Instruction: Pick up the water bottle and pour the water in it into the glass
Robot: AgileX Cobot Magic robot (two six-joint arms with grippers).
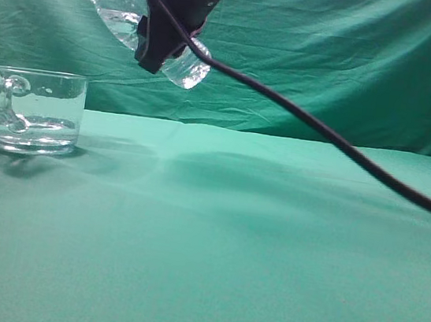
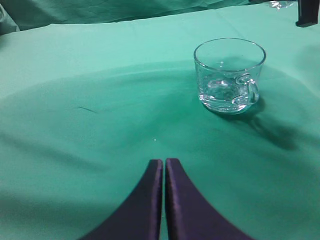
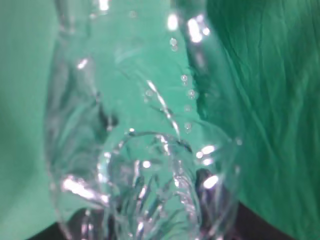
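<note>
The water bottle point(image 1: 119, 17) is clear plastic and hangs high at the upper left of the exterior view, tilted with its neck up-left and its base point(image 1: 188, 66) lower right. My right gripper point(image 1: 163, 43) is shut on its body. The bottle point(image 3: 145, 150) fills the right wrist view, with droplets on its wall. The glass point(image 1: 33, 111) is a short clear mug standing on the cloth at the far left, below the bottle, with water point(image 1: 33, 127) in its bottom. It also shows in the left wrist view point(image 2: 229, 75). My left gripper point(image 2: 164, 162) is shut and empty, well above the cloth short of the glass.
A green cloth point(image 1: 252, 245) covers the table and hangs as a backdrop point(image 1: 348, 59). A black cable point(image 1: 323, 131) runs from the right arm down to the right edge.
</note>
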